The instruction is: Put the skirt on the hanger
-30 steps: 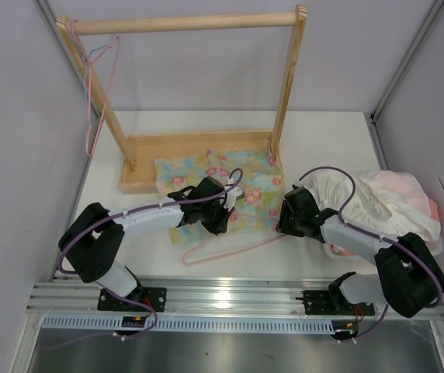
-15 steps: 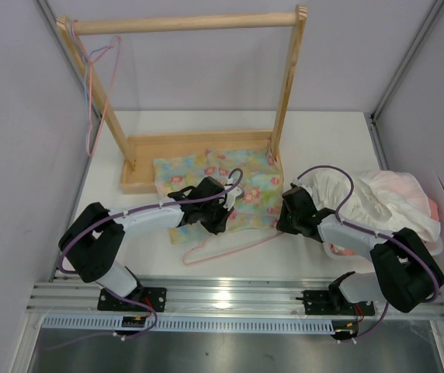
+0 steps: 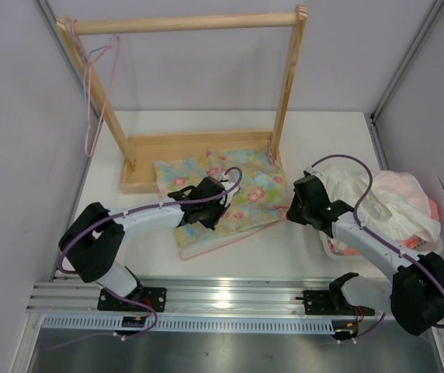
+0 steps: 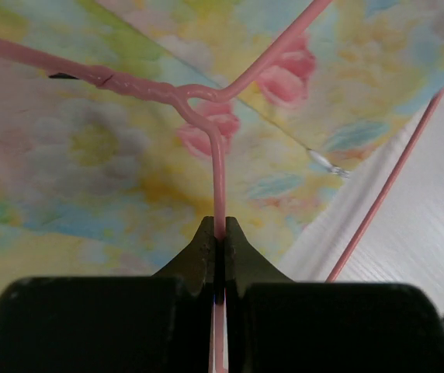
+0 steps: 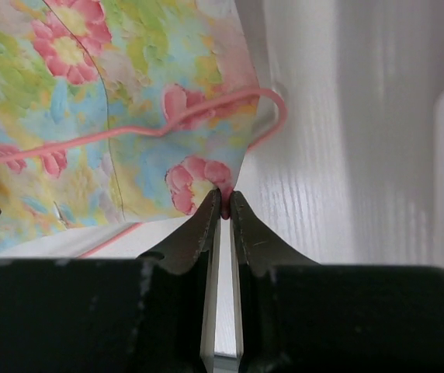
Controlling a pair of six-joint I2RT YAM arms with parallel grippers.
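The skirt (image 3: 241, 186) lies mostly flat on the table in front of the wooden rack; it fills the left wrist view (image 4: 90, 155) and shows in the right wrist view (image 5: 74, 116). The pale pink hanger (image 3: 214, 247) lies at the skirt's near edge, partly over the cloth. My left gripper (image 3: 216, 208) is shut on the hanger's wire (image 4: 219, 186) just below its twisted neck. My right gripper (image 3: 292, 210) is shut on the skirt's near right corner (image 5: 206, 180), with a bend of the hanger (image 5: 272, 101) just beyond it.
A wooden clothes rack (image 3: 191, 23) stands at the back, its base board (image 3: 199, 144) touching the skirt's far edge. A second pink hanger and a thin blue one (image 3: 91, 93) hang at its left end. A white-and-pink heap of clothes (image 3: 385, 206) lies at the right.
The right arm has risen with the skirt's corner pinched. The hanger has shifted slightly away from the near edge, toward the skirt.
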